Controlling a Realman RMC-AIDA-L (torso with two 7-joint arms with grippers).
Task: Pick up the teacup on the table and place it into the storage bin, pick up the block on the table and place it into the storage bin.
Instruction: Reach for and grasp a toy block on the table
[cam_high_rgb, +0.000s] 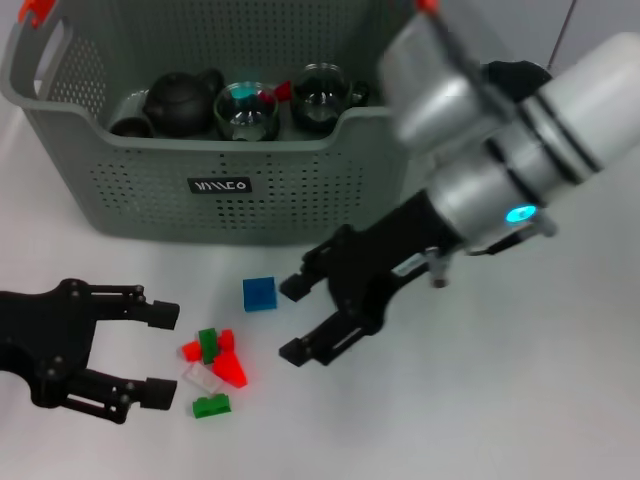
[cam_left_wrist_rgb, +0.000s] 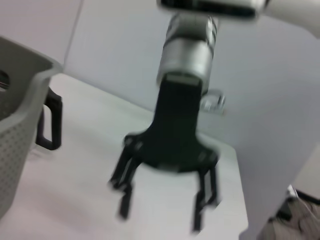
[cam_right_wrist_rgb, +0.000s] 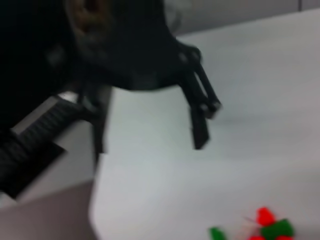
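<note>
Block step in hand: right gripper (cam_high_rgb: 293, 320), released and empty, hangs just right of the blue block (cam_high_rgb: 259, 293). Next: centre, descend, clench. Left gripper (cam_high_rgb: 160, 355), released, waits near left.

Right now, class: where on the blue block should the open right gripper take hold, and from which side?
Grip the blue block across two opposite flat side faces, coming from above. It sits flat and alone on the table, apart from the red-and-green pile, and the open right gripper hangs just beside it.

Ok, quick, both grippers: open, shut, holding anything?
Left gripper: open, empty, beside the block pile.
Right gripper: open, empty, next to the blue block.
</note>
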